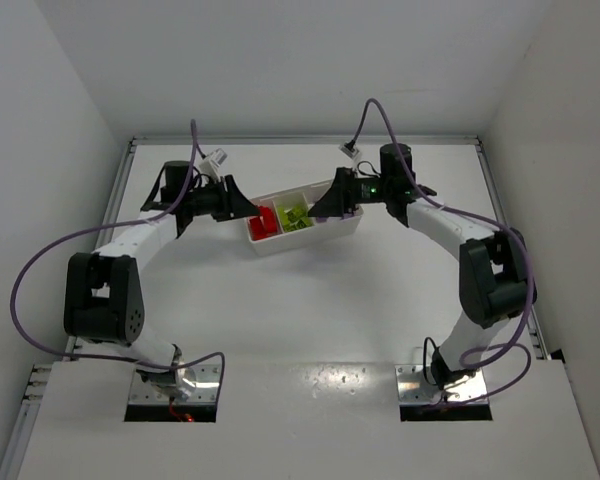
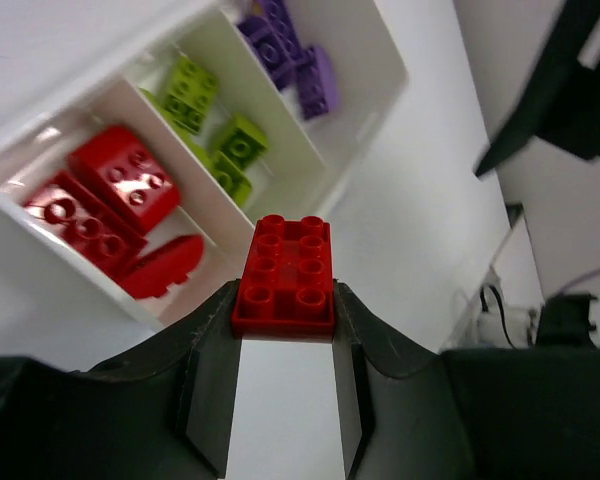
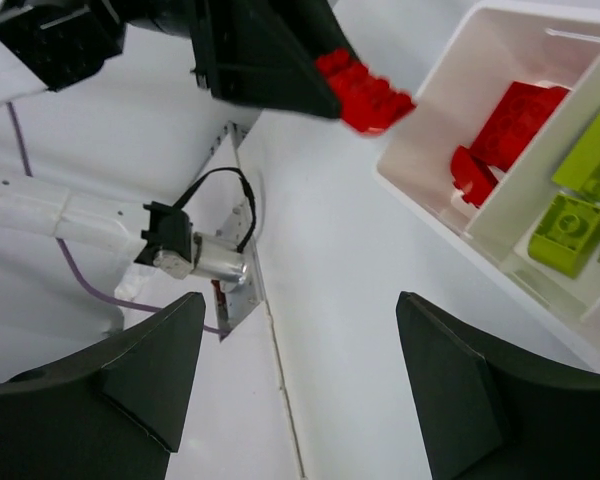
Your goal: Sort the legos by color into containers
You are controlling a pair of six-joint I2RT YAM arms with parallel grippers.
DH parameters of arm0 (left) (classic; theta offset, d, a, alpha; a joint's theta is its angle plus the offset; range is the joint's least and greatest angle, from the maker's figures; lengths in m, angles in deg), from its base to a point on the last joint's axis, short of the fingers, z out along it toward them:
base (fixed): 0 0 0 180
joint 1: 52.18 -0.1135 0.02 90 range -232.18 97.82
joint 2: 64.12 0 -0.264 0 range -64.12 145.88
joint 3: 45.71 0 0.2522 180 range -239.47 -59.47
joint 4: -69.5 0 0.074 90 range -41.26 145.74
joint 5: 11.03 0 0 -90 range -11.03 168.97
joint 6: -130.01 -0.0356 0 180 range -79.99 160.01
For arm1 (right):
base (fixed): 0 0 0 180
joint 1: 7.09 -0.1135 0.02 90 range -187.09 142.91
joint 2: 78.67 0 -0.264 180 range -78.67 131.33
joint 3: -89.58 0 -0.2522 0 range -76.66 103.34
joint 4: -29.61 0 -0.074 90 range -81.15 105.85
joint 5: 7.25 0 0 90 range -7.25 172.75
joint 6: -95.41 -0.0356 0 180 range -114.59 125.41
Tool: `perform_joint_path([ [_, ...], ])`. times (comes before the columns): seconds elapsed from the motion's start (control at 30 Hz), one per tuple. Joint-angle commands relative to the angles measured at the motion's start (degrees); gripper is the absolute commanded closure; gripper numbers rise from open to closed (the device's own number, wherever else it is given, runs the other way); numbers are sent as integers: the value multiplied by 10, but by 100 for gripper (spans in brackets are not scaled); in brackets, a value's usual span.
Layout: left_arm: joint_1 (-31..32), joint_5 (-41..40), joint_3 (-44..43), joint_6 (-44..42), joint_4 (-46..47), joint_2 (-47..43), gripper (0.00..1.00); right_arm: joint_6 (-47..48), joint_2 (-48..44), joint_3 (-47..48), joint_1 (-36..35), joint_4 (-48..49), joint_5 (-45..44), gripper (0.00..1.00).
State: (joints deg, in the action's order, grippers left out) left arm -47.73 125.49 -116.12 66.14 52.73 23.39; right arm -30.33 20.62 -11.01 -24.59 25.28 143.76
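red brick (image 2: 285, 278) is shiny moulded plastic. tray (image 2: 365, 70) at 12 o'clock is glossy smooth white plastic. left gripper (image 2: 285, 315) looks matt black. table (image 1: 310, 310) is smooth with a slight sheen.

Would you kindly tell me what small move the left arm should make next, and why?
Probably ease the left end effector forward over the tray compartment holding red legos, then open: it clamps a red brick that appears just short of the tray wall.

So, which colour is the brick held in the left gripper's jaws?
The brick is red, clearest in the left wrist view.
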Motion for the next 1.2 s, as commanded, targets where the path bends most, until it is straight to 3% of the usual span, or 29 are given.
perform_joint_path([
  [0.0, -1, -94, -38, 51, 1, 27, 87, 48, -30, -7, 11, -41, -29, 22],
  [0.17, -1, -108, -50, 88, 7, 65, 83, 60, -57, -25, 29, -67, -46, 20],
  [0.37, 5, -103, -69, 88, 7, 86, 66, 66, -76, -49, 48, -67, -51, 19],
  [0.43, 10, -103, -69, 82, 7, 86, 51, 66, -76, -49, 53, -67, -51, 19],
  [0.5, 16, -103, -69, 81, 7, 86, 17, 72, -76, -49, 53, -67, -51, 19],
  [0.67, 21, -79, -69, 69, 35, 58, 9, 104, -81, -49, 58, -82, -51, 16],
  [0.83, 28, -66, -64, 18, 28, -4, 8, 145, -92, -44, 70, -122, -92, 16],
  [0.97, 47, -119, -71, -65, -48, -57, 6, 156, -112, -52, 94, -134, -140, 16],
  [1.17, 39, -286, 10, -106, -109, -132, 0, 187, -170, -108, 139, -165, -289, 16],
])
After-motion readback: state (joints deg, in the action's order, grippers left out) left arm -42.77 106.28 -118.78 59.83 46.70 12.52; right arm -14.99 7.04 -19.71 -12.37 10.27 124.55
